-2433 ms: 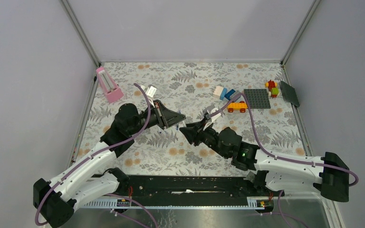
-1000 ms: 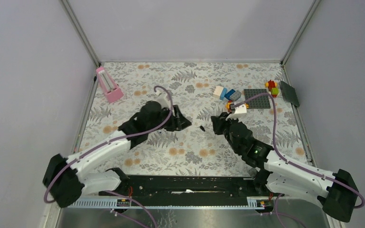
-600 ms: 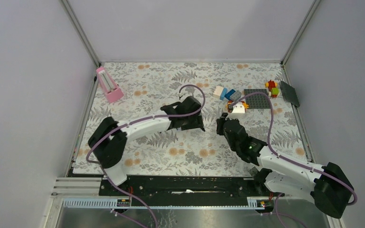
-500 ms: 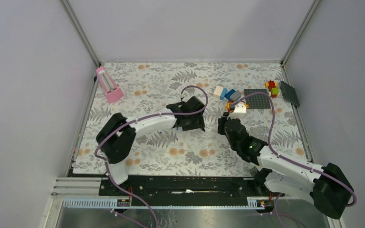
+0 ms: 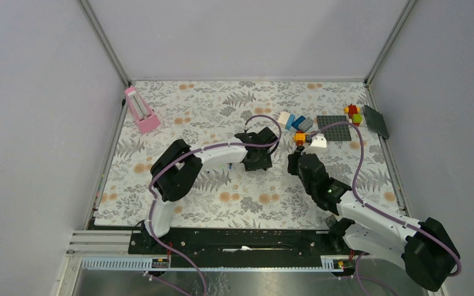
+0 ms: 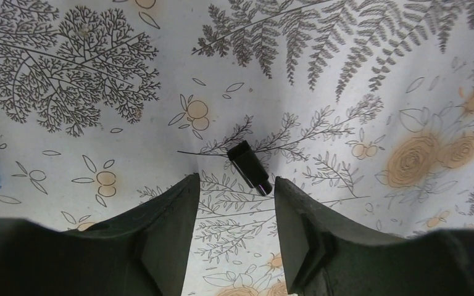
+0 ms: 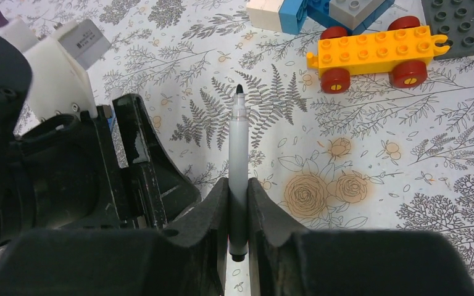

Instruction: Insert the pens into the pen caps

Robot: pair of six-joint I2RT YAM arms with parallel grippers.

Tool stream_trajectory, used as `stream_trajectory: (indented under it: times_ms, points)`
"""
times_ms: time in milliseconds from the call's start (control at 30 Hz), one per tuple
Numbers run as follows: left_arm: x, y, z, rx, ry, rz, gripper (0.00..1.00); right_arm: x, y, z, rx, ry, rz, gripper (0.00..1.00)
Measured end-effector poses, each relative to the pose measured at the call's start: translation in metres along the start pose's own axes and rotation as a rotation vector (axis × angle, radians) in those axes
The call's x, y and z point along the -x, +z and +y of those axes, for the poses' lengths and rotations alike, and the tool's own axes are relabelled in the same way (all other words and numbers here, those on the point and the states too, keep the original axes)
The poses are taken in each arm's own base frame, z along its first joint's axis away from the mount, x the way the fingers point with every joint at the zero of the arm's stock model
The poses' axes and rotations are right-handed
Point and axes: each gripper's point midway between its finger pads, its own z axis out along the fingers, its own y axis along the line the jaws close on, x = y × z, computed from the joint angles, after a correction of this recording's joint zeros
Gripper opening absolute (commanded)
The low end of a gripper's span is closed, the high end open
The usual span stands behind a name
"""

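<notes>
While half-spread, left hand (image 6: 236, 182) over black cap (image 6: 250, 168); right hand (image 7: 238, 184) around pen (image 7: 239, 135)

The floral-print table (image 5: 222, 203) carries a small black cylindrical plastic cap (image 6: 250, 168) lying on its side. A pink plastic holder (image 5: 141, 110) stands at the far left. A yellow wheeled brick car (image 7: 373, 55) and a dark grey studded baseplate (image 5: 334, 127) lie at the far right.

Left arm (image 5: 217, 153) stretched forward, jaws apart, right arm (image 5: 370, 217) bent, jaws clamped
</notes>
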Motion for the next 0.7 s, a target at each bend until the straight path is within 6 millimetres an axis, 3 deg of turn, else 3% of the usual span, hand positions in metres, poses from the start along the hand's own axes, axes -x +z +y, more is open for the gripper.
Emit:
stream_trajectory:
  times_ms: [367, 700]
  points:
    - [0.005, 0.012, -0.008, 0.016, 0.013, -0.011, 0.35, -0.001, 0.004, -0.002, 0.021, 0.038, 0.022, 0.0]
    - [0.007, 0.015, -0.011, 0.012, 0.039, -0.015, 0.0, 0.003, 0.007, -0.004, 0.036, 0.075, 0.029, 0.0]
